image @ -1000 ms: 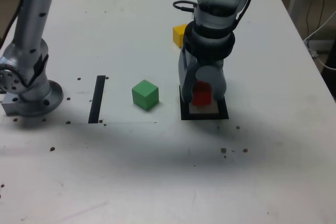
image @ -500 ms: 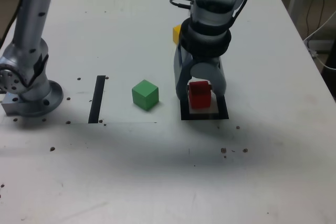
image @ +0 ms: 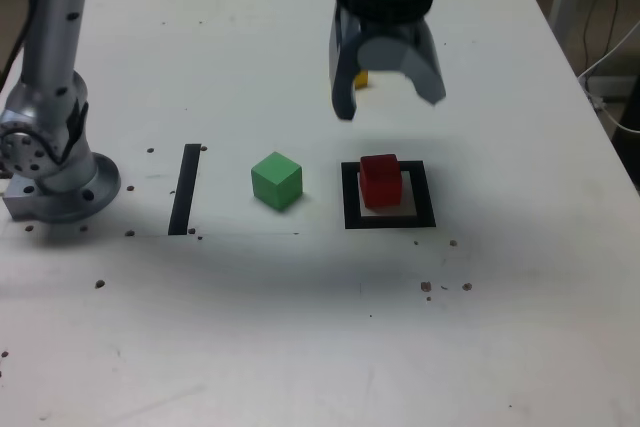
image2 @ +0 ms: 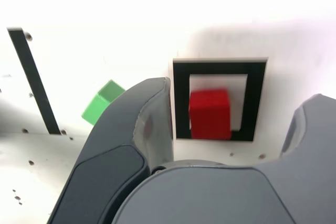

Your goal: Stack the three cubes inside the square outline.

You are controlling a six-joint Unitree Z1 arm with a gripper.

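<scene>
1. Cube inside the square outline: solid red, no pattern.
2. Cube near the straight tape strip: solid green, lighter on its top face.
3. Cube partly behind the gripper: yellow-orange on the visible part.
4. Square outline: black border, white centre.
5. Straight tape strip: plain black.
6. Tabletop: whitish, flecked with dark brown spots.
7. Gripper: grey.

Red cube inside black square outline, green cube outside, yellow cube mostly hidden.
</scene>
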